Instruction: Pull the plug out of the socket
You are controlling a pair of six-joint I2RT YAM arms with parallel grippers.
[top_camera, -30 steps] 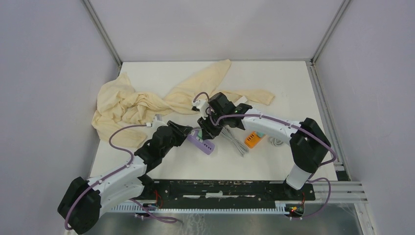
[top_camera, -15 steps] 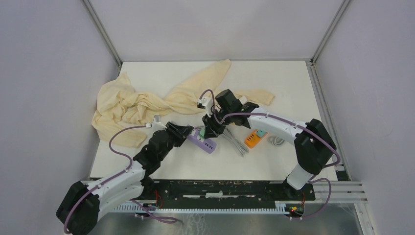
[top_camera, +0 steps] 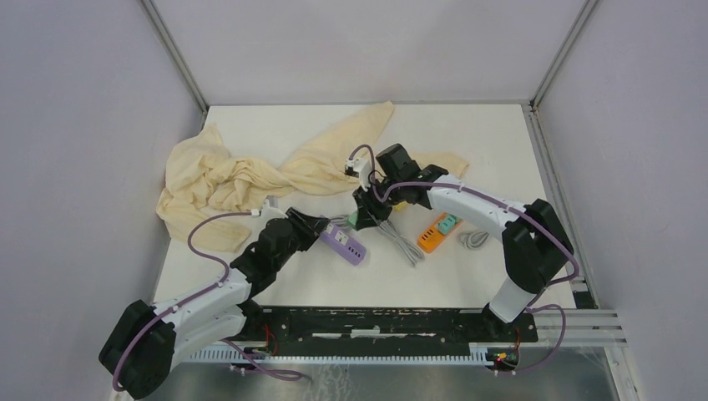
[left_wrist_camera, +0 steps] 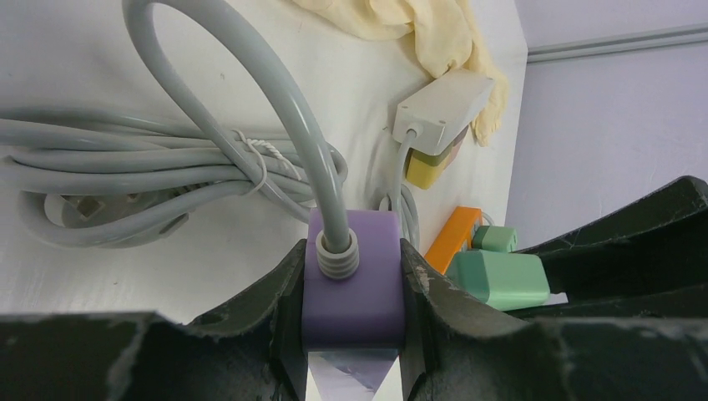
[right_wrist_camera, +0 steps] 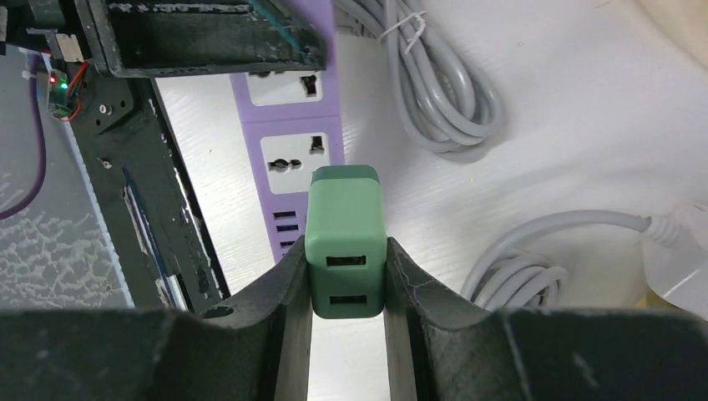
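Note:
The purple power strip [top_camera: 346, 243] is held up above the white table. My left gripper [top_camera: 321, 227] is shut on its cable end [left_wrist_camera: 354, 288], where the grey cord [left_wrist_camera: 275, 100] enters. My right gripper [top_camera: 361, 219] is shut on the green USB plug [right_wrist_camera: 346, 238] and holds it just off the strip, beside the strip's sockets [right_wrist_camera: 289, 160]; the plug's prongs are hidden. In the left wrist view the green plug [left_wrist_camera: 498, 281] sits to the right of the strip, between the right gripper's black fingers.
The strip's coiled grey cable [top_camera: 402, 242] lies behind it. An orange power strip [top_camera: 431, 238] with a second green plug [top_camera: 448, 222] lies further right, next to a white cable coil [top_camera: 473, 241]. A white-and-yellow adapter [left_wrist_camera: 438, 121] and a cream cloth [top_camera: 225, 180] lie behind.
My right gripper has moved right and away from the purple strip with the green plug in it. The left gripper stays shut on the strip.

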